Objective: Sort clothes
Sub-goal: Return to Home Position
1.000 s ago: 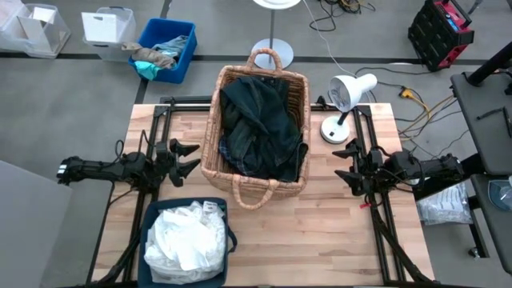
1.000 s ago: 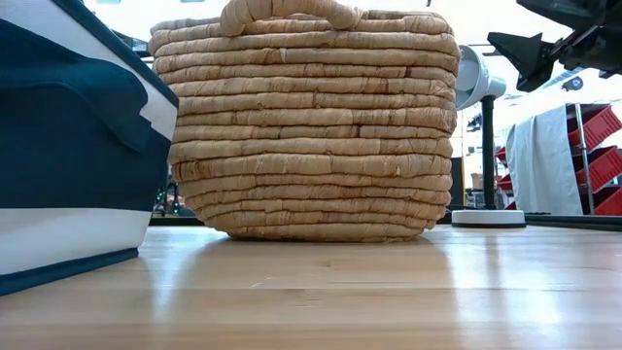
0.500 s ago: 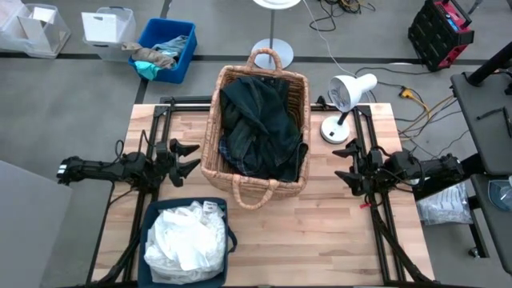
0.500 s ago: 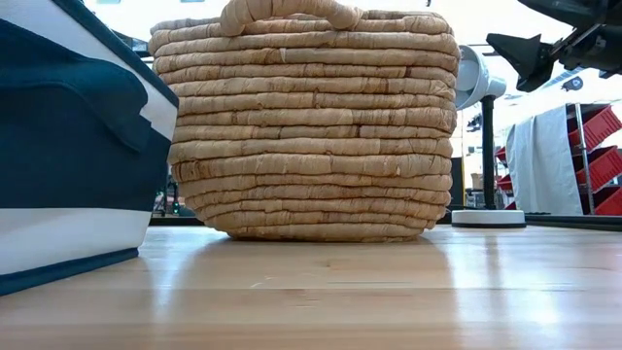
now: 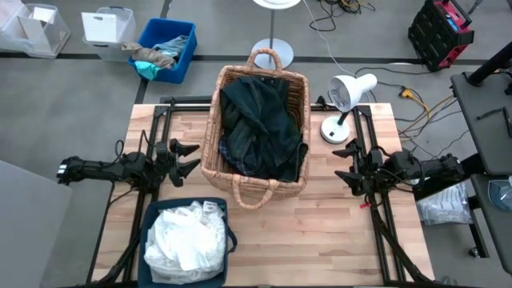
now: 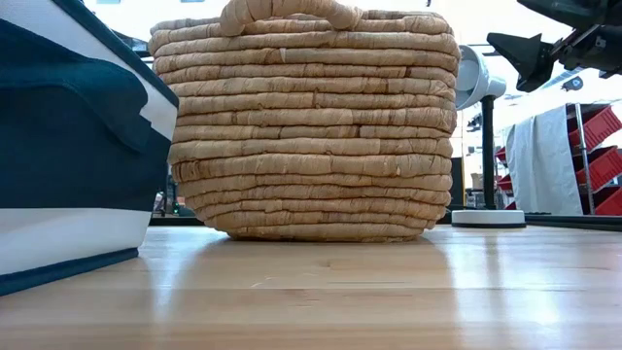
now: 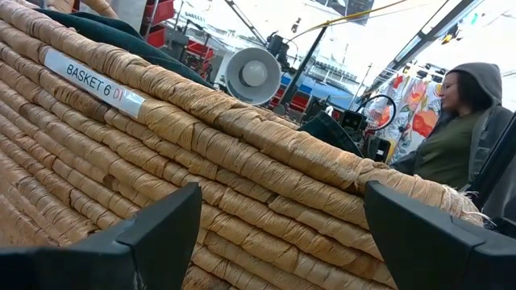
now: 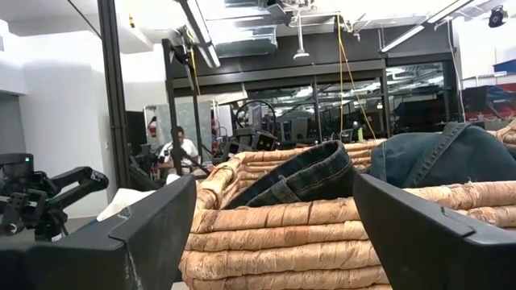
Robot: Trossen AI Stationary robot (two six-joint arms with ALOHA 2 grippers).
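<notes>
Since the sorting looks done, the table point(image 5: 336, 232) carries the wicker basket point(image 5: 214, 120) mid-table against the far edge, holding the dark clothes point(image 5: 256, 128). The blue organizer point(image 5: 149, 220) sits at the near left corner with the white clothes point(image 5: 188, 236). Left pincer point(image 5: 192, 158) and right pincer point(image 5: 342, 162) hover wide open and empty at opposite side edges, out of the way.
</notes>
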